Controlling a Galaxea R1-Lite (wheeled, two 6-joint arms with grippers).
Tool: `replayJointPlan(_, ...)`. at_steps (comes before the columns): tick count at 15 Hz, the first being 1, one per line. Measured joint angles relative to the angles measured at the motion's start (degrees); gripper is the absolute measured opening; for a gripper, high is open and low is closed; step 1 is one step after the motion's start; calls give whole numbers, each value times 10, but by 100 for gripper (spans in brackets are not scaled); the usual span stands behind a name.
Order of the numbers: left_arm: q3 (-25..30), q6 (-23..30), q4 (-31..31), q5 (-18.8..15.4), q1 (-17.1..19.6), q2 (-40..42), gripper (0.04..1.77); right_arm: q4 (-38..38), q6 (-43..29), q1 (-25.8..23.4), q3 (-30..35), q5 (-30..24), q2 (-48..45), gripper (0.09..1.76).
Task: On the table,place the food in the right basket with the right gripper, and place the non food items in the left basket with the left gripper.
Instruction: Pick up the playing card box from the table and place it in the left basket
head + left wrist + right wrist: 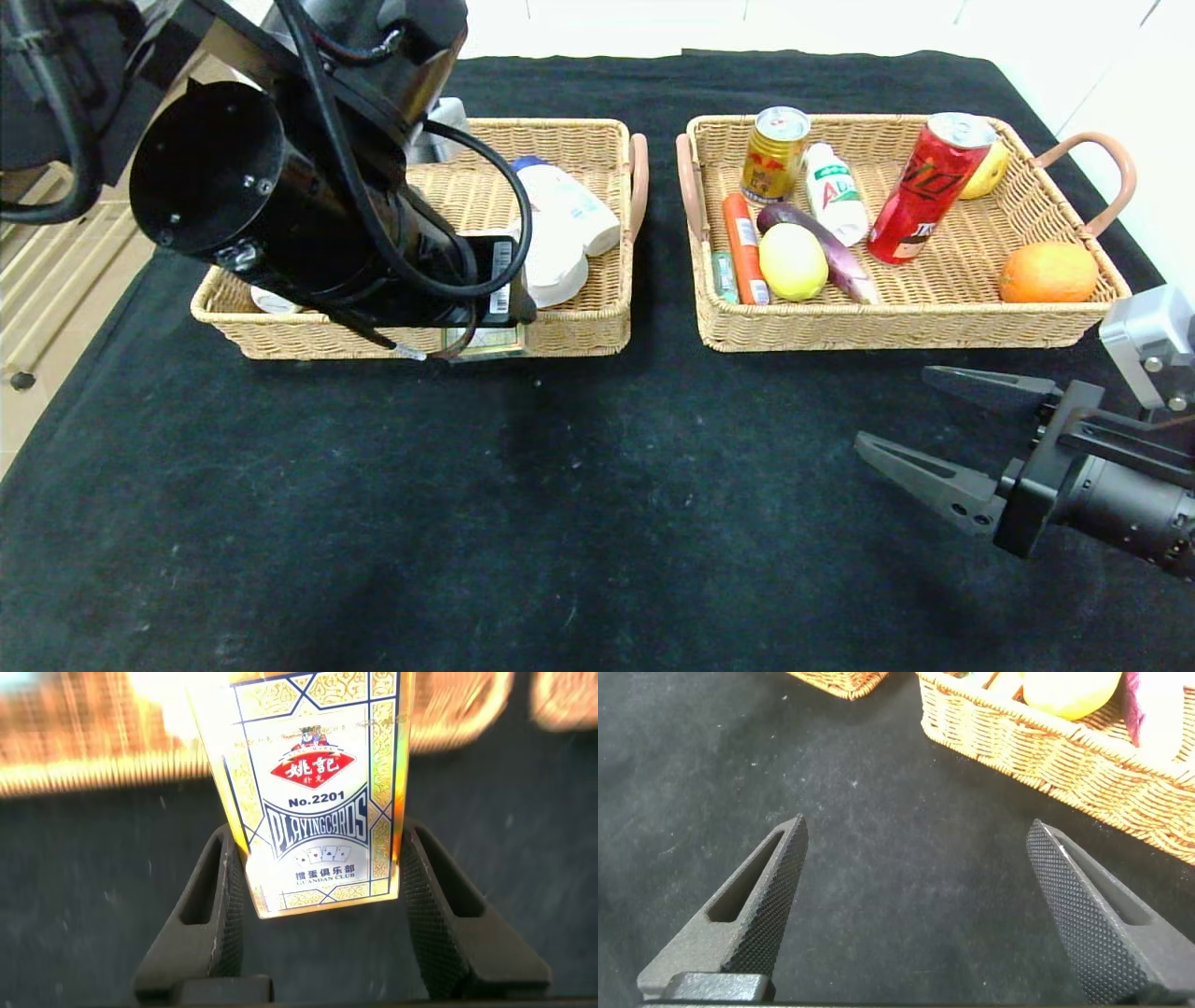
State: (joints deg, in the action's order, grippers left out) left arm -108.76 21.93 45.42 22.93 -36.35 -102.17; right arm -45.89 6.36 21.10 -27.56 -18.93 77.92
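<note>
My left gripper (320, 835) is shut on the flat cream box (318, 784), a pack of playing cards, which stands between its fingers. In the head view the bulky left wrist hides the fingers. Only the box's lower edge (485, 341) shows, at the front wall of the left basket (579, 327). The right basket (934, 313) holds the red can (924, 191), the lemon (793, 261) and the sausage (744, 247). My right gripper (891, 405) hovers open and empty over the black table (560, 485), in front of the right basket's near right corner.
The right basket also holds a gold can (773, 154), a white bottle (836, 191), a purple eggplant (826, 247) and an orange (1047, 272). White containers (565, 224) lie in the left basket. The right wrist view shows the right basket's wall (1046, 751) beyond the fingers.
</note>
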Motion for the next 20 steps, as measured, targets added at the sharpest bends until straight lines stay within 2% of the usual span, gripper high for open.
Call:
replayJointPlan(2,-7,-17,-45,1,7,-8,102,0,0,0,0,0,0,171)
replayJointPlan(6,-10,-39,-97,16,14,-24,102,0,0,0,0,0,0,171)
replayJointPlan(16,-10,-104,-265,15,57,-65,102,0,0,0,0,0,-1,171)
replayJointPlan(20,-10,-128,-313,13,71,-90,102,0,0,0,0,0,-1,171)
